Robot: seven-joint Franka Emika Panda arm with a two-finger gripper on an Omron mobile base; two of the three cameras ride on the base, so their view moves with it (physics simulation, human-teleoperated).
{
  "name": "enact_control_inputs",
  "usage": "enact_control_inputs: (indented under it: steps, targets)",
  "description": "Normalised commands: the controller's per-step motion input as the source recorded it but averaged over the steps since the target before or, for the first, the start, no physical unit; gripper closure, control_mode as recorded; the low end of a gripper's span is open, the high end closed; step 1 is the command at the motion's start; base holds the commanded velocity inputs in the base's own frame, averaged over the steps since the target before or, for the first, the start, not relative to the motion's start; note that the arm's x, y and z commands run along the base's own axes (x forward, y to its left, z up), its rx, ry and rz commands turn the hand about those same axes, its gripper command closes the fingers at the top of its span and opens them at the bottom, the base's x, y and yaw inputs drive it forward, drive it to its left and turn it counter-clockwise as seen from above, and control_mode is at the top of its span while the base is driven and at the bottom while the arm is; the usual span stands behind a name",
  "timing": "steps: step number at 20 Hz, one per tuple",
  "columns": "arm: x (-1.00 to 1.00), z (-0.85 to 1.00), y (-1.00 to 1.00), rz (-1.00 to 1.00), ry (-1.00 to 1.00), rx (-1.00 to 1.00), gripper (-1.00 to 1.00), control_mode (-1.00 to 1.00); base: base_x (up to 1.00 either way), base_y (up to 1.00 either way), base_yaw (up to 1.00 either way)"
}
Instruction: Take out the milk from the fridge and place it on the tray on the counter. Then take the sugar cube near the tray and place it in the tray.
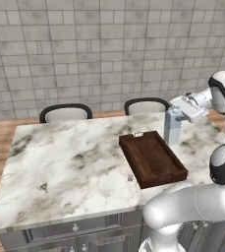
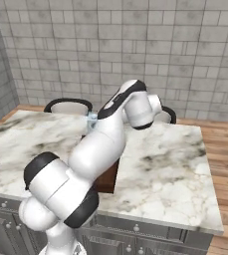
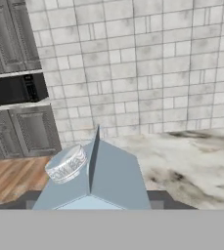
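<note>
From the left base view, one tray (image 1: 153,158) lies on the counter (image 1: 60,162); one milk (image 1: 173,126) carton is held upright in the air near the tray's far right corner, the gripper (image 1: 179,117) clamped on its top. One sugar cube (image 1: 130,178) sits near the tray's near left edge, and two chairs (image 1: 66,112) stand behind the counter.

The right base view shows the arm hiding most of the tray — the milk (image 2: 91,121) peeks out.

In the hand view, the carton's gabled top (image 3: 96,178) sits between the fingers.
</note>
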Motion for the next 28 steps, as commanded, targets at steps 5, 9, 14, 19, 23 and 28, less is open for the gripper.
enact_control_inputs:
  steps: [5, 9, 14, 19, 23, 28]
  targets:
    - [0.01, -0.23, 0.16, 0.0, -0.11, -0.09, 1.0, -1.0, 0.0, 0.0, 0.0]
    - [0.03, -0.34, 0.09, 0.0, -0.1, 0.0, 1.0, -1.0, 0.0, 0.0, 0.0]
    - [0.18, -0.37, 0.12, 0.0, -0.09, 0.0, 1.0, -1.0, 0.0, 0.0, 0.0]
    - [0.43, -0.3, 0.16, 0.0, -0.03, 0.0, 1.0, -1.0, 0.0, 0.0, 0.0]
    - [0.18, -0.11, -0.01, 0.0, 0.0, 0.01, 1.0, -1.0, 0.0, 0.0, 0.0]
    - [0.01, -0.18, -0.05, 0.0, 0.0, 0.01, 1.0, -1.0, 0.0, 0.0, 0.0]
